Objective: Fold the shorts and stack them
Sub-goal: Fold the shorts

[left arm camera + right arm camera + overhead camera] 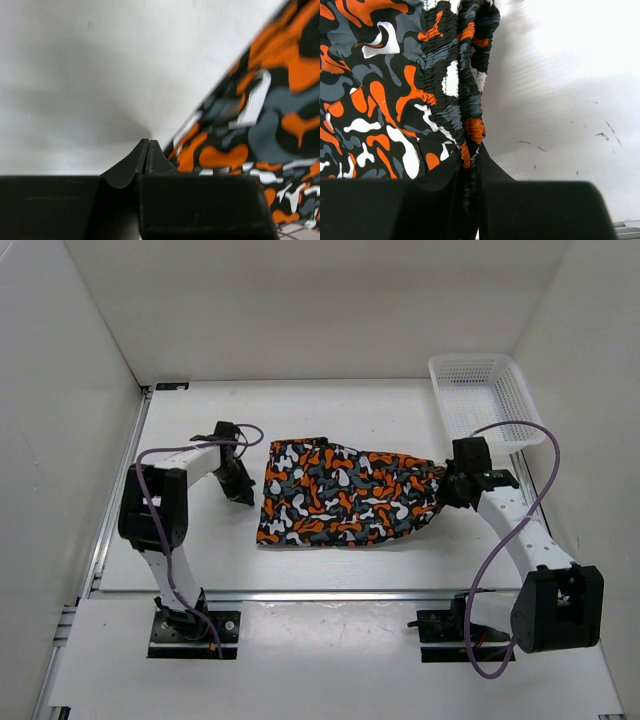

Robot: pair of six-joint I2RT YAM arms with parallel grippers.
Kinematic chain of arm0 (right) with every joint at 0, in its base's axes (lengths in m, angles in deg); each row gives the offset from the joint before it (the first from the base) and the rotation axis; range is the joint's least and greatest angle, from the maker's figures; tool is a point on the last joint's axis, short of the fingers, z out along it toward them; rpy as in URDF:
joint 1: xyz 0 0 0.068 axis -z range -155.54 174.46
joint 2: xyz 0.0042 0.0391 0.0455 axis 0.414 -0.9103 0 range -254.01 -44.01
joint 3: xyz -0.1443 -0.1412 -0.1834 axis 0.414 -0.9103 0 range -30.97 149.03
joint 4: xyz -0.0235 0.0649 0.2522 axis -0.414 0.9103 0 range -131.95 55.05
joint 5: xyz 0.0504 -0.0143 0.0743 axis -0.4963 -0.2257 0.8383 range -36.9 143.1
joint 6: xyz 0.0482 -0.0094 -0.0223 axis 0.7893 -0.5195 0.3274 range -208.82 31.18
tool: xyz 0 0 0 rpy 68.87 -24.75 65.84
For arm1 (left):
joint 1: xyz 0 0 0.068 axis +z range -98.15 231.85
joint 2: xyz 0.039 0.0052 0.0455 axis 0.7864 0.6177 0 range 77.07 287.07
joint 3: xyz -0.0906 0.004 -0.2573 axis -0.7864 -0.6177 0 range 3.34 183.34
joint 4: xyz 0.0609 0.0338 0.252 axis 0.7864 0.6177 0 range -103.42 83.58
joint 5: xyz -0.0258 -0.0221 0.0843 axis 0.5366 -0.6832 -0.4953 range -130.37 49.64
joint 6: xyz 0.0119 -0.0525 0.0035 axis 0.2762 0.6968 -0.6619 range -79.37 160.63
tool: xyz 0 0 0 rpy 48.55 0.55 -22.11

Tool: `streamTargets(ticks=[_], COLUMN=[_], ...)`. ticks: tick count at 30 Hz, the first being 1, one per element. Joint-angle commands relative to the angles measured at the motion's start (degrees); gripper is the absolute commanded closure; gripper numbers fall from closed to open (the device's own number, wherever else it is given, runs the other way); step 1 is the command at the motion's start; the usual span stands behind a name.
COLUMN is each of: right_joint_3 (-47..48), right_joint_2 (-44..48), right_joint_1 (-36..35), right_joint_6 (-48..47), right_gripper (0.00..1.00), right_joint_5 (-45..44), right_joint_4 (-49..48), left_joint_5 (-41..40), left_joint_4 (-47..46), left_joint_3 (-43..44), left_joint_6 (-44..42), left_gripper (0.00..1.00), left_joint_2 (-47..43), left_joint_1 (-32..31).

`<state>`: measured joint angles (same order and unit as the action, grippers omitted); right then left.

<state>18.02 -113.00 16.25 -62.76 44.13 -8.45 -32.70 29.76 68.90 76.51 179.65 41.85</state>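
Note:
The camouflage shorts (340,495) lie spread on the white table, leg ends to the left, gathered waistband to the right. My right gripper (447,486) is shut on the bunched waistband, which runs between its fingers in the right wrist view (470,145). My left gripper (243,490) sits just left of the shorts' left edge, shut and empty, its jaws pressed together over bare table (147,150). The shorts' print fills the right side of the left wrist view (260,115), not touched by the jaws.
A white plastic mesh basket (484,398) stands at the back right, behind my right arm. White walls enclose the table on three sides. Purple cables loop off both arms.

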Motion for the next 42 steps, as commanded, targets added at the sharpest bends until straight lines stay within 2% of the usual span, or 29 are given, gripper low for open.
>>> streamTargets(ticks=[1,7,14,17,20,24,29,32,35,36,42], right_joint_3=[4.26,5.50,5.50,6.73,7.87,10.15,14.63,17.53,19.55,21.74,33.77], right_joint_2=[-0.44,-0.97,-0.97,-0.44,-0.44,-0.97,-1.58,-2.11,-4.04,-5.52,-16.51], right_joint_1=[0.30,0.30,0.30,0.30,0.30,-2.51,-5.59,-9.88,-18.31,-23.30,-42.75], right_joint_6=[-1.72,-1.72,-2.42,-3.04,-3.04,-3.04,-2.42,-2.42,-1.02,-0.49,0.04], right_gripper=[1.00,1.00,1.00,1.00,1.00,1.00,1.00,1.00,1.00,1.00,1.00], right_joint_5=[-2.28,-2.28,-1.75,-2.37,-1.76,-2.27,-3.51,-4.91,-10.59,-12.54,-22.31], right_joint_4=[1.39,1.92,2.54,3.85,3.86,3.86,4.56,5.97,7.98,8.68,12.37], left_joint_5=[-0.54,0.69,0.16,-0.36,-1.42,-1.42,-0.37,0.16,0.16,0.16,0.16], left_joint_4=[-1.52,-2.57,-4.15,-4.15,-4.15,-4.15,-4.15,-4.15,-4.68,-4.68,-4.68], left_joint_3=[4.65,3.18,-11.40,-15.37,-15.99,-14.06,-9.67,-6.77,-5.54,-5.53,-5.00], left_joint_6=[1.20,4.63,12.45,14.30,13.17,10.09,8.08,7.45,7.45,7.45,7.45], left_gripper=[0.89,0.89,0.89,0.89,0.89,0.89,0.89,0.89,0.89,0.89,0.89], left_joint_2=[3.22,4.03,-9.12,-14.59,-19.17,-15.07,-6.80,-3.01,-1.69,-1.69,-1.16], left_joint_1=[-1.42,-8.35,-15.30,-15.93,-11.82,-8.55,-8.55,-9.34,-9.34,-9.34,-8.81])
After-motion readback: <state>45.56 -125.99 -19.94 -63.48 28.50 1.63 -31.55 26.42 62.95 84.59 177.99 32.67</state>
